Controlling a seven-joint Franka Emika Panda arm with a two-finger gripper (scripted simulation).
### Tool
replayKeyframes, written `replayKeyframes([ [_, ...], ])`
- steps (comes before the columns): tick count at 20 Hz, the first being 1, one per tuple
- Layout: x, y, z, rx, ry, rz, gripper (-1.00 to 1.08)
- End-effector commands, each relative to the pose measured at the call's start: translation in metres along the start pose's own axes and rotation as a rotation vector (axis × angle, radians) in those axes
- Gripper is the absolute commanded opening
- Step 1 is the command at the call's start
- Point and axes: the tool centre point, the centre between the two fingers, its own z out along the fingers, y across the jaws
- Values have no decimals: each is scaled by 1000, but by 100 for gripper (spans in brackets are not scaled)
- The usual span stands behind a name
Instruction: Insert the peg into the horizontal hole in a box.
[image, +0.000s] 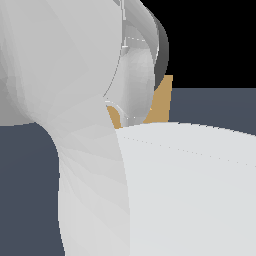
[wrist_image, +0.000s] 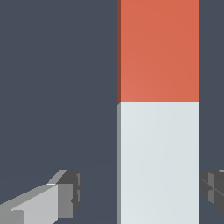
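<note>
Filling most of the exterior view, the pale grey, smooth-shelled robot arm (image: 75, 125) blocks nearly everything behind it, sweeping from the upper left of the frame down through the centre and spreading across the lower right. Just right of the frame's centre, slivers of the plain tan, flat-faced box (image: 162, 102) show past the arm's rounded housing, against the dark slate-blue floor (image: 215, 105). Neither the peg nor the gripper can be made out in this view.

Seen by the wrist camera, the long square-sectioned peg (wrist_image: 159, 109) runs straight through the picture over the same dark floor, its orange-red half (wrist_image: 159, 50) meeting its pale grey-white half (wrist_image: 159, 166) at a clean line near the picture's middle. The gripper (wrist_image: 140, 192) is spread wide: one grey finger (wrist_image: 65, 192) stands clear of the peg's pale half on one side, with floor showing between them, and the other finger (wrist_image: 214, 192) sits just beside the opposite edge. Neither pad presses on the bar.
</note>
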Motion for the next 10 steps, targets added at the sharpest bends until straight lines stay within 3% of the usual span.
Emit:
replayKeyframes([
  [1,1,1,0,-2,1,0,100],
  [2,1,1,0,-2,1,0,-100],
  [10,1,1,0,-2,1,0,-100],
])
